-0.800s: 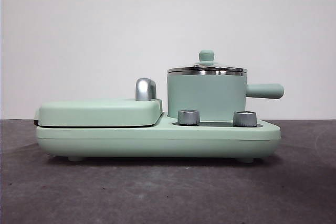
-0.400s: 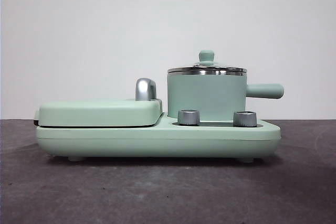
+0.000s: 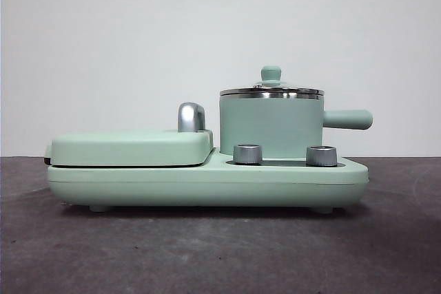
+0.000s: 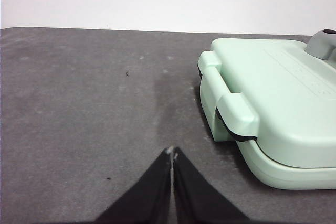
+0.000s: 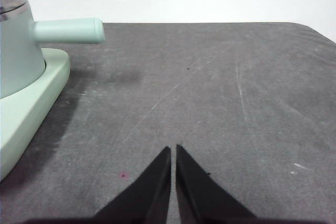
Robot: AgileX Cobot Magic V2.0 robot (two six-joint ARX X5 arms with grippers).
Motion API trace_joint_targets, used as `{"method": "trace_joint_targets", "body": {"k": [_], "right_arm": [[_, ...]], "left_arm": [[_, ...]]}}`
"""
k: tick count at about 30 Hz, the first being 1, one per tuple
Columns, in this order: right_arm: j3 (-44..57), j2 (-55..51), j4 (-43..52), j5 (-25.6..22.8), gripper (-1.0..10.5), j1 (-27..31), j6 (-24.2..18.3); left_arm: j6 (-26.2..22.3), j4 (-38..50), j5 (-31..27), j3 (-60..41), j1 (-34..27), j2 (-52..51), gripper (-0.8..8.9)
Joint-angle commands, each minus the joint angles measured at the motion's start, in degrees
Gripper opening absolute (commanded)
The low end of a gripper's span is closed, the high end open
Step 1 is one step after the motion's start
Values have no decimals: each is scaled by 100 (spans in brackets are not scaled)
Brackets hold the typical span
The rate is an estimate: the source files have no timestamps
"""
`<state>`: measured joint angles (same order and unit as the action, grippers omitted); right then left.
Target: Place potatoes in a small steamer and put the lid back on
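Observation:
The small steamer (image 3: 271, 126), a mint-green pot with a straight side handle, stands on the right half of a mint-green cooker base (image 3: 207, 182). The lid (image 3: 271, 88), glass with a steel rim and green knob, sits on the pot. The right wrist view catches the steamer (image 5: 18, 45) and its handle. No potatoes show in any view. My left gripper (image 4: 172, 153) is shut and empty over bare table, beside the left end of the grill plate. My right gripper (image 5: 173, 149) is shut and empty over bare table, apart from the pot's handle side.
A flat mint-green grill plate (image 3: 131, 147) with a chrome handle (image 3: 191, 116) fills the base's left half, also seen as the grill plate (image 4: 273, 103) in the left wrist view. Two steel knobs (image 3: 247, 153) face front. Dark grey tabletop (image 3: 220, 253) surrounds the cooker.

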<state>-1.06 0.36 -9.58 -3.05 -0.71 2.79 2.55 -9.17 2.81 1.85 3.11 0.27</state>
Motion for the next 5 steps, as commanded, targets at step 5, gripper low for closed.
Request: {"method": "trace_joint_targets", "body": {"k": [5], "right_arm": [[39, -15, 59, 2, 13, -7, -28]], "left_arm": [[7, 66, -11, -107, -11, -9, 5]]}}
